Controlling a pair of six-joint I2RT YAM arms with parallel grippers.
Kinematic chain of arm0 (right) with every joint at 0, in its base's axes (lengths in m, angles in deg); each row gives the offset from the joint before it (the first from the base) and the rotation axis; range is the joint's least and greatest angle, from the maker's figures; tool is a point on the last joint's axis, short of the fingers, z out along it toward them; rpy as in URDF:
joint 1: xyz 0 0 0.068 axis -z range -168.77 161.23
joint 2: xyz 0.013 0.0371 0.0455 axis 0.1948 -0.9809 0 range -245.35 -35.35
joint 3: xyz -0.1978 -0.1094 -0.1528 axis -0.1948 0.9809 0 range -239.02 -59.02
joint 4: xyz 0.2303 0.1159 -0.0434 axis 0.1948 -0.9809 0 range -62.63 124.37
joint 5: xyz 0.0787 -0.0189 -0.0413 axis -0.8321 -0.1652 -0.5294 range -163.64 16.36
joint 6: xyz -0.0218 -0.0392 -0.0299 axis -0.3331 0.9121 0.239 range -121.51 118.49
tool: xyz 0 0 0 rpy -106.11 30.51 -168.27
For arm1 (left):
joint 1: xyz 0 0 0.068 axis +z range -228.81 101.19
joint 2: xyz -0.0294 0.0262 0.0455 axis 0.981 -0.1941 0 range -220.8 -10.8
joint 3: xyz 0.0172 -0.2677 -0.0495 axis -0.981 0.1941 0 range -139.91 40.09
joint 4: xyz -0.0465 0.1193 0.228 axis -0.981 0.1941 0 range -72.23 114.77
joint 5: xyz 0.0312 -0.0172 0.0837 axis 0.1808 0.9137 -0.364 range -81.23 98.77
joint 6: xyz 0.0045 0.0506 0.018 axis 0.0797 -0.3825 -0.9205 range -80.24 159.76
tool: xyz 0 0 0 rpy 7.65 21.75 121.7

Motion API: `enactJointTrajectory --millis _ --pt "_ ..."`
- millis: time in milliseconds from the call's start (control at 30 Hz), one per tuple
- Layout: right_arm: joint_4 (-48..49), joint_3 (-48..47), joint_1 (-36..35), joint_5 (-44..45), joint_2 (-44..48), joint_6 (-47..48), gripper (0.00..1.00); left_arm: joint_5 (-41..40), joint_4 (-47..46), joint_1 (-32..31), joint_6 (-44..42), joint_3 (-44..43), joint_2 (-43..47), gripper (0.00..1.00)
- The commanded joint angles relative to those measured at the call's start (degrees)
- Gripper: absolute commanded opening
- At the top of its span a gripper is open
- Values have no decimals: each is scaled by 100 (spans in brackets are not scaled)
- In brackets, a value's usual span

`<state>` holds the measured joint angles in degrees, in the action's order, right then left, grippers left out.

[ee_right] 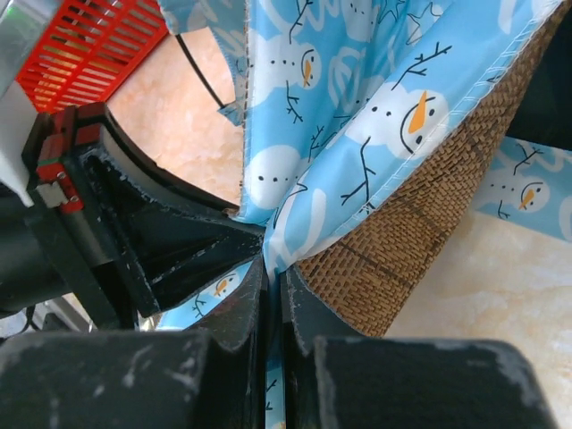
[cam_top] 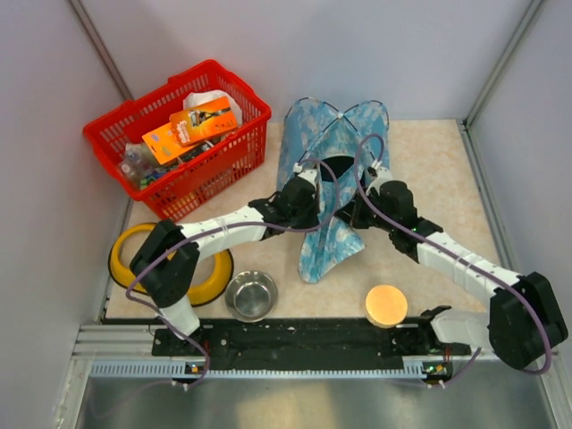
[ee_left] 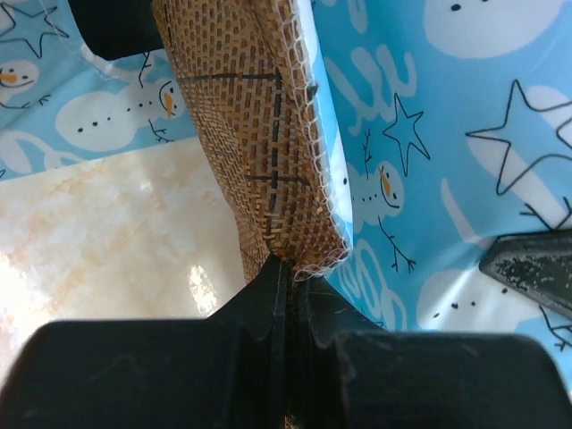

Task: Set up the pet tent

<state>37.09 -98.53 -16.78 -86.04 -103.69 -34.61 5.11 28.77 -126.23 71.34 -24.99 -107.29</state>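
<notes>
1. Top cam: pet tent [cam_top: 332, 170] stands mid-surface [cam_top: 429, 161], just right of red basket [cam_top: 219, 161]; both arms at its doorway.
2. Left wrist: left fingers [ee_left: 259, 304] pinched on pet tent's woven-lined edge.
3. Right wrist: right fingers [ee_right: 241, 313] clamped on its blue fabric.

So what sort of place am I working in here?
Probably a robot test booth, not a home: plain pale walls box in a marble-look table, an aluminium rail runs along the near edge, and the pet tent, red basket and steel bowl look like staged props.
</notes>
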Motion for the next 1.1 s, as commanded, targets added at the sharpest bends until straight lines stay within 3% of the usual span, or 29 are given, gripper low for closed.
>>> enactJointTrajectory --millis 0,400,533,567,633,667,733,900,1067 --pt "1036 -330 -55 300 -311 85 0 857 595 206 191 -443 -449 0" --pt "1424 -584 -56 765 -1102 120 0 1245 833 734 525 -804 -1065 4" --pt "925 -769 -56 950 -1112 146 1 1175 702 760 604 -735 -995 11" --pt "645 -813 -55 994 -1016 120 9 1140 666 769 613 -708 -943 13" --pt "-48 -909 -56 1169 -753 15 35 1052 631 769 578 -594 -837 19" --pt "-444 -971 -64 1214 -595 -12 53 1008 587 769 561 -533 -758 24" --pt "-1174 -1050 -47 1477 -357 -47 69 868 456 778 499 -340 -591 32" --pt "-1950 -902 -3 1978 153 111 89 569 218 778 429 100 -292 47" --pt "-2345 -796 -3 2093 601 208 94 524 25 778 376 399 77 56"
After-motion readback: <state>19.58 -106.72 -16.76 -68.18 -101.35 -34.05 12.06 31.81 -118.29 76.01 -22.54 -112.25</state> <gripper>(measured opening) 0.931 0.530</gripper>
